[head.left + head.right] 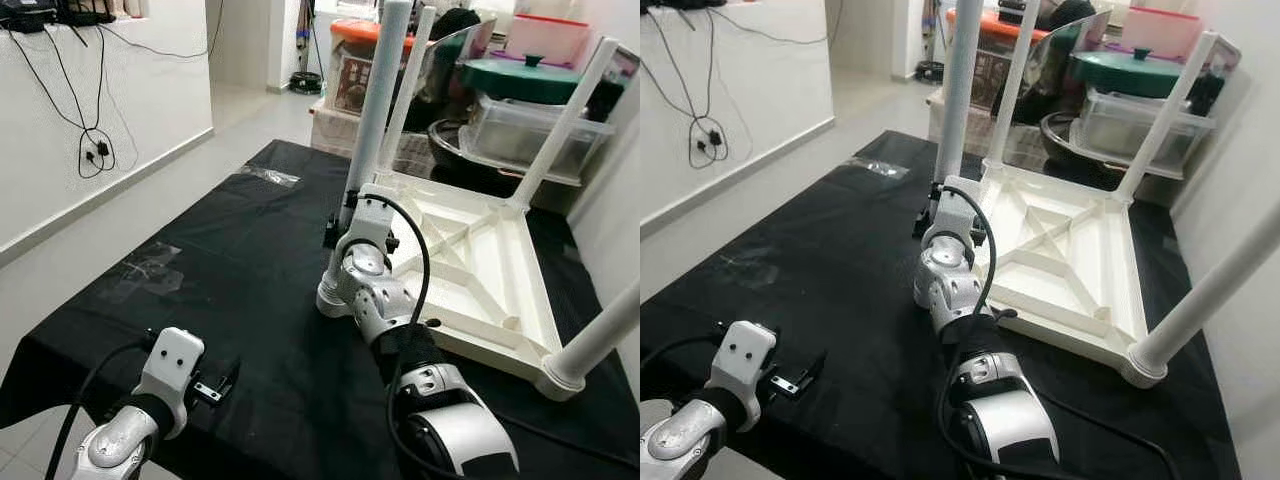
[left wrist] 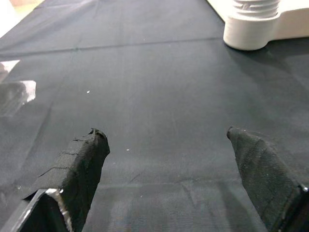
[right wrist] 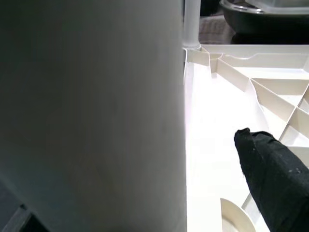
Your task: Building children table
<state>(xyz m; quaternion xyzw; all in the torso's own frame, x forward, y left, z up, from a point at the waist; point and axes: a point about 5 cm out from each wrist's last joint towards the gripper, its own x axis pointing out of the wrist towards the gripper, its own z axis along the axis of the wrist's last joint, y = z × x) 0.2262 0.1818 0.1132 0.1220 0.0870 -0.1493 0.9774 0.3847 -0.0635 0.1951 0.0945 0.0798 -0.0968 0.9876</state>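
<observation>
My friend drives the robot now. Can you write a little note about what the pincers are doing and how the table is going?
Right pincer: around the near-left leg at its base; grip unclear.
Left pincer: open, holding nothing, above the black cloth.
Table top: upside down on the cloth.
Done: three legs stand in the corner sockets.
Left: screw the held leg in tight, then flip the table.
</observation>
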